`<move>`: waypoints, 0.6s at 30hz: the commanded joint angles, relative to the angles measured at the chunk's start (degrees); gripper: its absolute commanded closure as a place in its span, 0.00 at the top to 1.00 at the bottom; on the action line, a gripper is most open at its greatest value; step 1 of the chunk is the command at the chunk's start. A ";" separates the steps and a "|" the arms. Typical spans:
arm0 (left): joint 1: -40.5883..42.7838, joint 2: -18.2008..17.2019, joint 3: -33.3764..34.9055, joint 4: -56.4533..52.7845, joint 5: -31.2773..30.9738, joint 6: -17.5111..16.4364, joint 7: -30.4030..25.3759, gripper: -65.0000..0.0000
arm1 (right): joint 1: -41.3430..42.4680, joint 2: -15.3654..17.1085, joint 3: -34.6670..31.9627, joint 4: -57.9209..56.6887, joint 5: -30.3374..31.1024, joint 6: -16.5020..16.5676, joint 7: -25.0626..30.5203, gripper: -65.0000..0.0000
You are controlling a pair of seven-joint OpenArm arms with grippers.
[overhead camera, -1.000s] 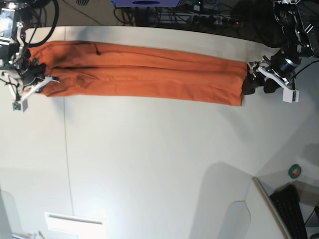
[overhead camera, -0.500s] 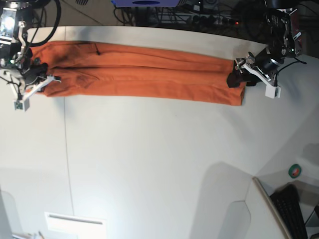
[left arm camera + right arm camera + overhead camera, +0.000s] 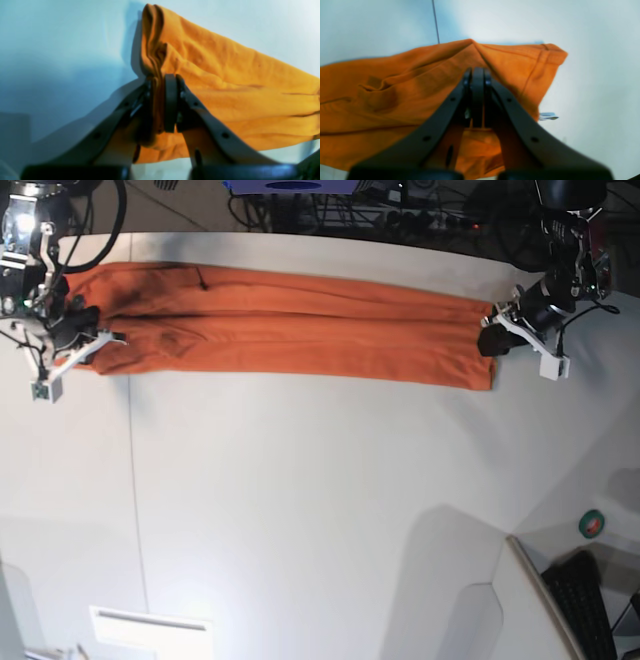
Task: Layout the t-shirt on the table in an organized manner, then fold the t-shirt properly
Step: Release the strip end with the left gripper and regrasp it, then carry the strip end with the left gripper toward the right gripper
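On the far side of the table [image 3: 300, 510], both grippers pinch the limp, light t-shirt [image 3: 300, 330] at its opposite ends.

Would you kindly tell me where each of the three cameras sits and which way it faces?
Base: high above, looking down on the table, the stretched t-shirt and both arms.
Left wrist: behind the left pincer, facing along its fingers, which are shut on one bunched shirt end.
Right wrist: behind the right pincer, facing the other shirt end and the table's seam; it is shut on cloth.
Shared: all views show the orange shirt on the white table.
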 commanded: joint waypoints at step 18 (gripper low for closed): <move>10.75 11.63 4.95 36.95 34.54 6.12 -0.86 0.00 | 0.56 0.90 0.74 1.03 0.24 0.03 0.88 0.00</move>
